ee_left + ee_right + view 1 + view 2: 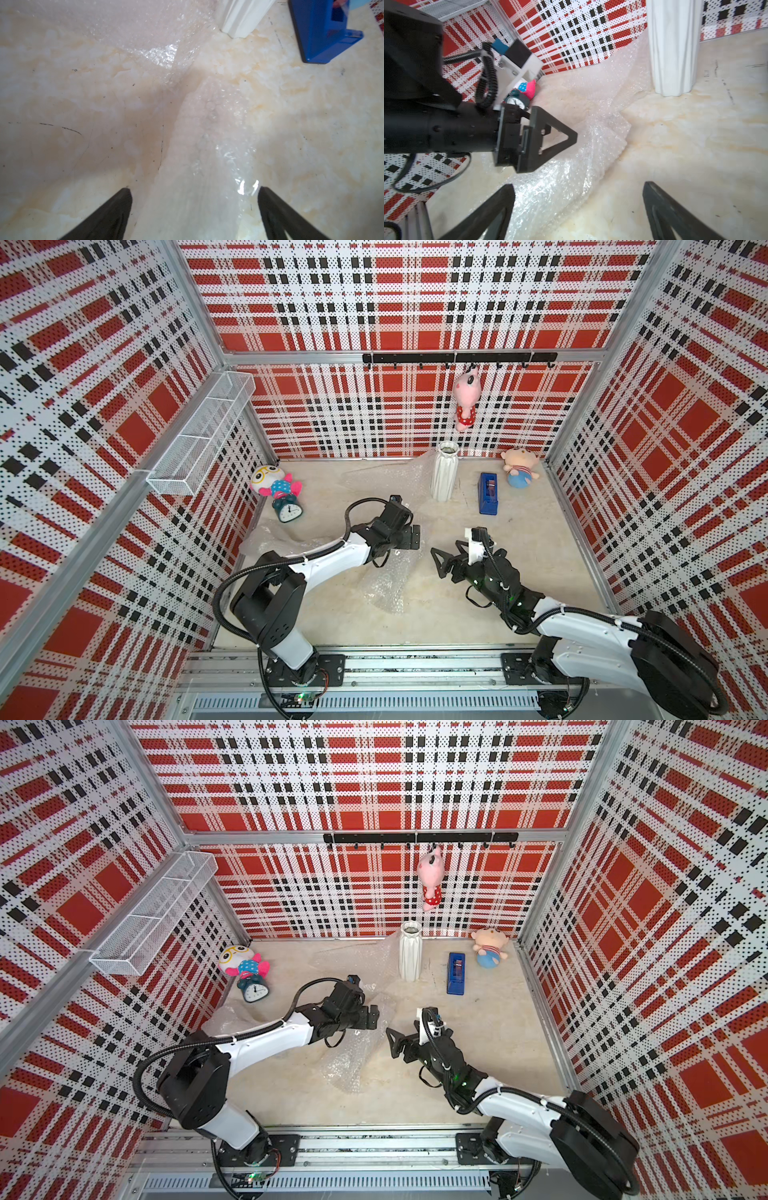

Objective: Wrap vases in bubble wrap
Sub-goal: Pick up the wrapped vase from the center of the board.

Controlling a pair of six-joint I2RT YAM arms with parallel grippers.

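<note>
The left gripper [193, 190], jaws spread wide, hangs over a loose fold of bubble wrap [207, 128] without pinching it. The right gripper [579, 186] gapes equally empty beside the sheet. The white ribbed vase [444, 472] stands unwrapped at upper centre in both top views, probably waiting for a flattened sheet.

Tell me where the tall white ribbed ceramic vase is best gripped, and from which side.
Probably mid-body, with the right claw coming level from the front: the tall white ribbed ceramic vase stands upright and slender, its front is clear, and crinkly clear bubble wrap crowds its left-arm side.
</note>
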